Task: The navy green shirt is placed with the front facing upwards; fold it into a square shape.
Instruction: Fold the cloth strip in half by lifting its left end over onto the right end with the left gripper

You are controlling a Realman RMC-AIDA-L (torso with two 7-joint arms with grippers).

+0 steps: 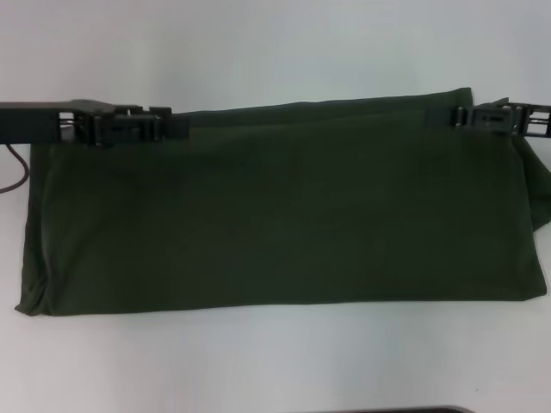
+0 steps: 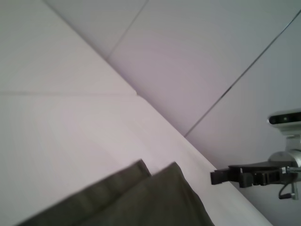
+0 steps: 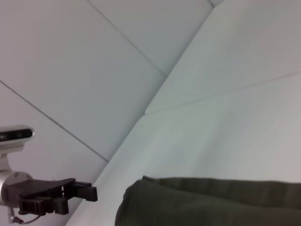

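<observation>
The navy green shirt (image 1: 284,224) lies on the white table as a long, wide rectangle, plain dark green side up, with no lettering showing. A folded layer edge runs along its far side. My left gripper (image 1: 181,127) hovers at the shirt's far left edge. My right gripper (image 1: 456,118) hovers at the far right corner. In the left wrist view the shirt's corner (image 2: 155,193) shows, with the right gripper (image 2: 214,177) apart from the cloth. In the right wrist view the left gripper (image 3: 93,192) is likewise a little off the shirt's edge (image 3: 197,202).
The white table (image 1: 275,361) extends in front of and behind the shirt. A dark cable (image 1: 13,176) hangs at the left edge. A dark object (image 1: 413,409) peeks in at the bottom edge. Pale wall panels rise beyond the table.
</observation>
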